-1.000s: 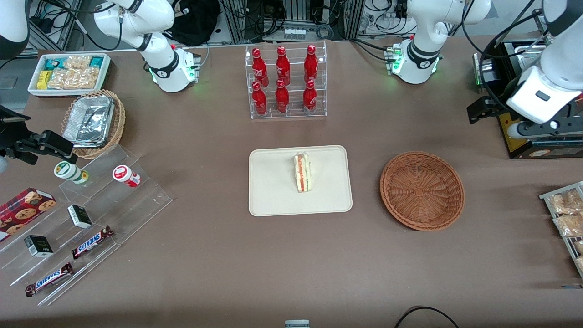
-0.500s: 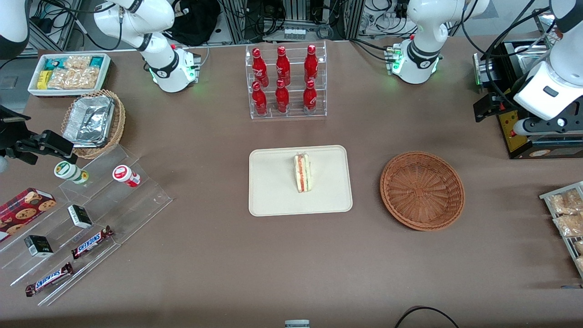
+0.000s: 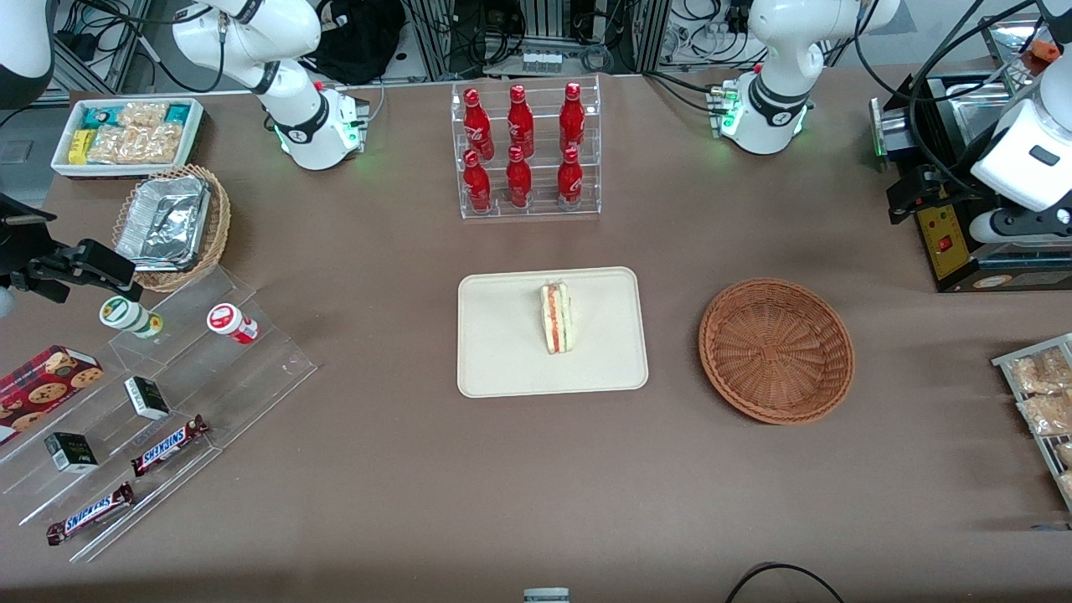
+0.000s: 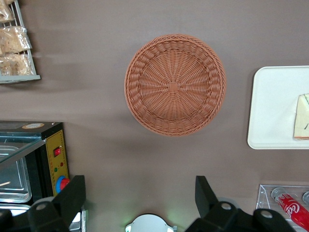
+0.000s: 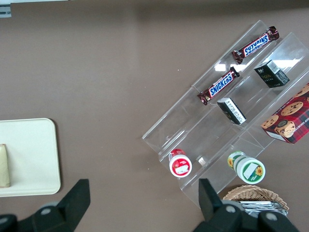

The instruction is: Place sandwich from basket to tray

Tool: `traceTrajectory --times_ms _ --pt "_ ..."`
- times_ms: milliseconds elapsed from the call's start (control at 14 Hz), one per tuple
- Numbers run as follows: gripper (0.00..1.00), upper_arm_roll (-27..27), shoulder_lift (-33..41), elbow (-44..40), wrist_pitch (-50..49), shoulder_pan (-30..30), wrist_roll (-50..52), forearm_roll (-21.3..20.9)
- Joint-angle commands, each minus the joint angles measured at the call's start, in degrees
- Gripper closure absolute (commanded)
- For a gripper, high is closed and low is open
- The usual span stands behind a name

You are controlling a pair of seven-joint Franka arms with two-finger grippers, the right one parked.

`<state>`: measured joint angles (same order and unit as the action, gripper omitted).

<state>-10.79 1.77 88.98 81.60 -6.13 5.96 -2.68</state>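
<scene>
The brown desk [image 3: 402, 469] carries everything, and the tray serves here as the landmark. The tray [image 3: 502, 352] is cream-beige and lies flat near the middle of the desk. Farther from the front camera than the tray stands a clear rack of red bottles [image 3: 526, 151]. Toward the working arm's end of the desk from the tray sits the basket [image 3: 776, 349], reddish-brown wicker, with nothing in it, well apart from the tray's rim. Toward the parked arm's end from the tray is a clear stepped display [image 3: 159, 402] with Snickers bars [image 3: 167, 445] on it.

The sandwich [image 3: 556, 316] rests on the tray, near its middle, its red, orange and green filling edge facing up; in the left wrist view only its pale corner [image 4: 302, 123] shows on the tray [image 4: 273, 106].

The claw [image 4: 140, 198] hangs high in the air at the working arm's end, well away from the tray, fingers spread wide apart and holding nothing, with the basket [image 4: 175, 84] seen below it.
</scene>
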Motion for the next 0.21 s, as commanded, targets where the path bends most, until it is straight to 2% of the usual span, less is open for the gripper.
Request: traceTrajectory --times_ms 0,143 --pt "0.0 1.38 -0.45 -1.27 -0.48 0.24 -1.12 0.48" --pt "0.0 2.26 -0.45 -1.18 -0.3 0.24 -1.03 0.57"
